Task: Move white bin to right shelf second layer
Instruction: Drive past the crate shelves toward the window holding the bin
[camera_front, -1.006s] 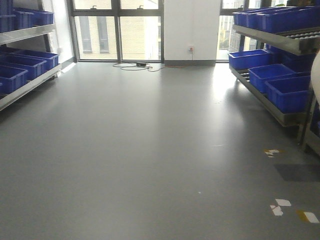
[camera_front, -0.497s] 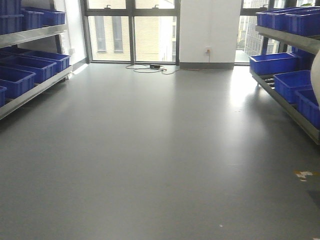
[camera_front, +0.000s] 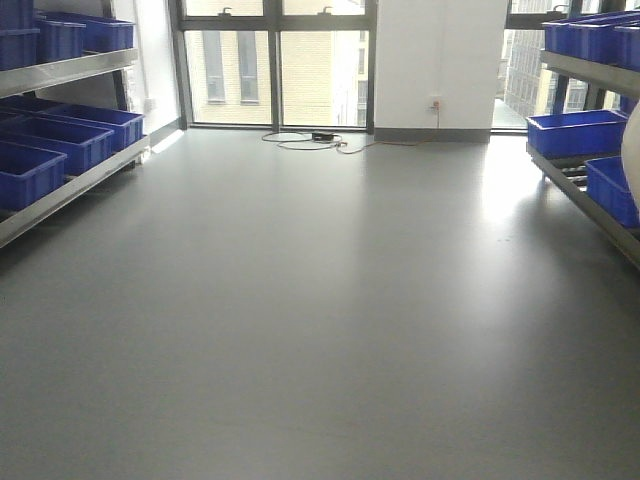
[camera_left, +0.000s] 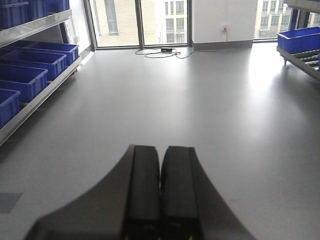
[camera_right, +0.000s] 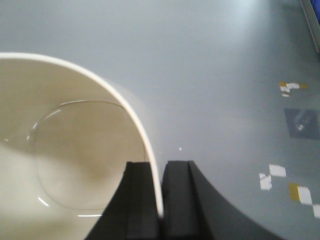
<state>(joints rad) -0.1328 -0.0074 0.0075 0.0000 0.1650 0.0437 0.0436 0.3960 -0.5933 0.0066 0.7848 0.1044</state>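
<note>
My right gripper (camera_right: 159, 167) is shut on the rim of the white bin (camera_right: 60, 150), a glossy cream tub held above the grey floor; one finger is inside the wall, the other outside. A sliver of the bin (camera_front: 631, 160) shows at the right edge of the front view. My left gripper (camera_left: 160, 152) is shut and empty, held over the floor. The right shelf (camera_front: 585, 190) stands at the right with roller rails; its upper tier (camera_front: 590, 68) holds blue crates.
Blue crates (camera_front: 50, 140) fill the left shelf (camera_front: 60, 190). Blue crates (camera_front: 575, 130) sit on the right shelf. A cable and power strip (camera_front: 320, 137) lie by the windows. Tape marks (camera_right: 287, 182) dot the floor under the right gripper.
The front view has swung left: the right shelf has slid toward the right edge, the left shelf has come further into view, and the floor tape marks have left the frame.
</note>
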